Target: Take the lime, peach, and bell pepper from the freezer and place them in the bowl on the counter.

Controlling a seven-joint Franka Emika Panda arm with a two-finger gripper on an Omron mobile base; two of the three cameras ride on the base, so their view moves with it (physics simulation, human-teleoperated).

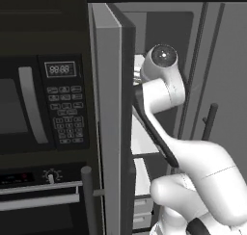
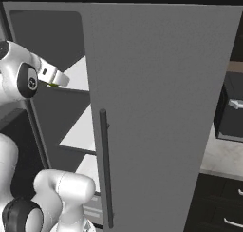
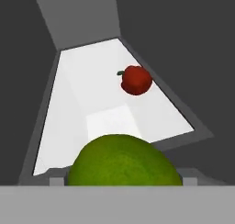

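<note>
The lime (image 3: pixel 124 161) looms large and green at the bottom of the hand view, just in front of the camera, with my gripper (image 3: pixel 121 182) shut on it. A sliver of the lime (image 2: pixel 52 85) shows at my hand (image 2: pixel 53 77) inside the freezer (image 2: pixel 71 45). Farther back on the white shelf (image 3: pixel 82 108) sits the red bell pepper (image 3: pixel 136 80), to the right. The freezer door (image 2: pixel 161 107) stands open beside my arm. A strip of the counter (image 2: pixel 220 155) shows at the right. The peach and the bowl are out of view.
A black microwave (image 1: pixel 29 104) and wall oven (image 1: pixel 38 200) stand left of the freezer. The open door's long bar handle (image 2: pixel 105 169) is on its far side, away from my arm. White drawers (image 1: pixel 142 210) sit below the shelves. Dark cabinets (image 2: pixel 223 202) lie under the counter.
</note>
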